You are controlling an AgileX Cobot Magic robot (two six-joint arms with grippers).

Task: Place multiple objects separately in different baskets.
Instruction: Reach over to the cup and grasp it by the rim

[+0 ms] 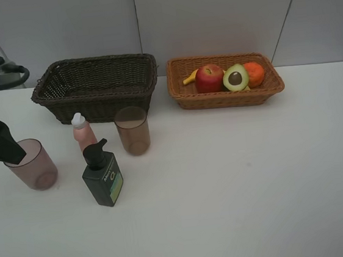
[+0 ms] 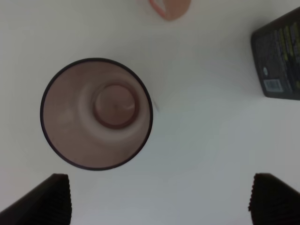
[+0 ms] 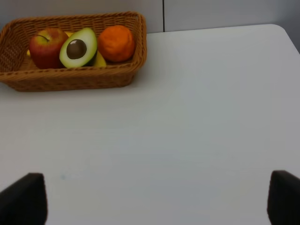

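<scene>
- Translucent brownish-pink cup (image 2: 96, 112) is standing upright just below the left gripper (image 2: 159, 201), jaws spread wide;
- right gripper (image 3: 157, 201) is hanging equally wide over the white table (image 3: 197, 117); grey wall panels (image 1: 208, 14) behind.

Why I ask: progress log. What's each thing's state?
Dark brown wicker basket: looks empty.
Light orange-tan wicker basket: holds fruit.
Red apple: in tan basket.
Halved green avocado: in tan basket.
Round orange: in tan basket.
Yellow banana: in tan basket.
Nearer translucent pink cup: upright, empty.
Farther translucent pink cup: upright.
Small pink white-capped bottle: upright.
Dark green pump bottle: upright.
Left end effector: open.
Right end effector: open.
</scene>
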